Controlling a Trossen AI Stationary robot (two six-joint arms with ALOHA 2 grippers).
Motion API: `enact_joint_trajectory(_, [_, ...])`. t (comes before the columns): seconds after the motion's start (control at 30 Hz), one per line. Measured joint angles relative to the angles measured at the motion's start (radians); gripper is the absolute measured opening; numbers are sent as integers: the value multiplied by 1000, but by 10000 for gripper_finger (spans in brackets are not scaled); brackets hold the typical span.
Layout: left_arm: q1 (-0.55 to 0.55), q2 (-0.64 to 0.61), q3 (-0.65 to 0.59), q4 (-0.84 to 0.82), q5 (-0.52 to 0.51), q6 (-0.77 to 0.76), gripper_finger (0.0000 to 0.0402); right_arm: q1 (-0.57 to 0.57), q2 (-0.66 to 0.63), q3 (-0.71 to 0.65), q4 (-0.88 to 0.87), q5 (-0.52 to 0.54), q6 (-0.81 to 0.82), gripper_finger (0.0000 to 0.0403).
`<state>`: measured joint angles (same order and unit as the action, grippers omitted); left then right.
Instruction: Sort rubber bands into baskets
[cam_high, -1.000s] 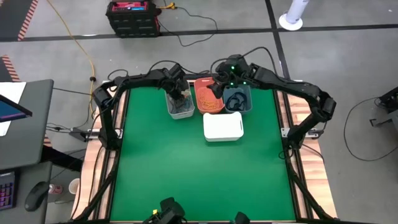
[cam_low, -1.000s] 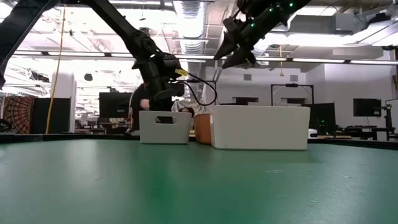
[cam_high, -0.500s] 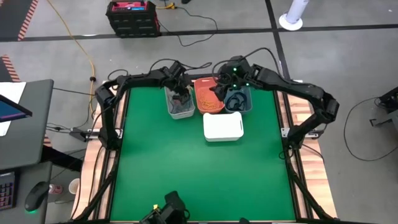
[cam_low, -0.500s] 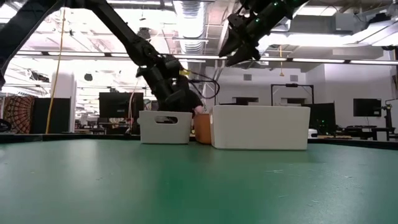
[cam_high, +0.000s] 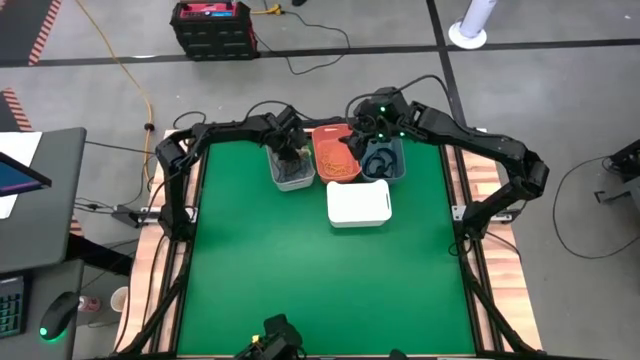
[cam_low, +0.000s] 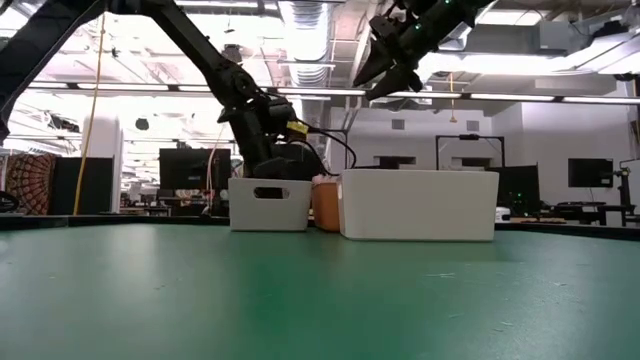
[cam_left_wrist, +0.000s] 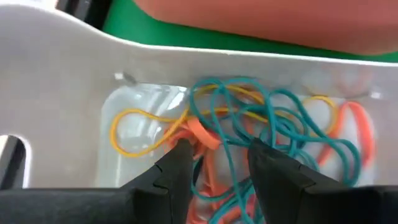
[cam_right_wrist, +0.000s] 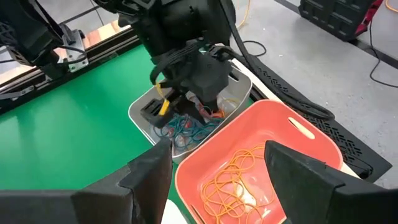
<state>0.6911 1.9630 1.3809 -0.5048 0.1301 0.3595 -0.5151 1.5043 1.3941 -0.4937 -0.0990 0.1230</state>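
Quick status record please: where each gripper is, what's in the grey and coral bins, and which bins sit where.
left gripper: down in grey bin, fingers open around mixed bands
right gripper: raised above coral bin, open, empty
grey bin: teal, yellow, orange bands
coral bin: yellow-orange bands
blue bin: beside coral
white bin: in front, contents unseen

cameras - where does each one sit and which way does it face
High view: above the table, straight down; both arms reach the four baskets.
Low view: table height, level across; white basket nearest, arms enter from above.
Left wrist view: inside the light grey basket, left pincer open over the tangled rubber bands.
Right wrist view: above the coral basket, right pincer open.
Shared: right wrist view also shows the grey basket and left arm.
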Motion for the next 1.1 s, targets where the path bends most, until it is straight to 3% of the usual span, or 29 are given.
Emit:
enact_joint_trajectory(0.2, [0,-23,0,-147,31,102,144,-5,0,0,0,0,0,281])
enact_joint_trajectory(0.4, [-1,-23,0,-325,-26,145,144,-5,0,0,1,0,0,281])
enact_joint_trajectory(0.8, [-1,-94,1,-230,-11,97,144,-4,0,0,1,0,0,281])
enact_joint_trajectory(1.1, [15,-69,1,-197,162,125,144,-2,0,0,-1,0,16,281])
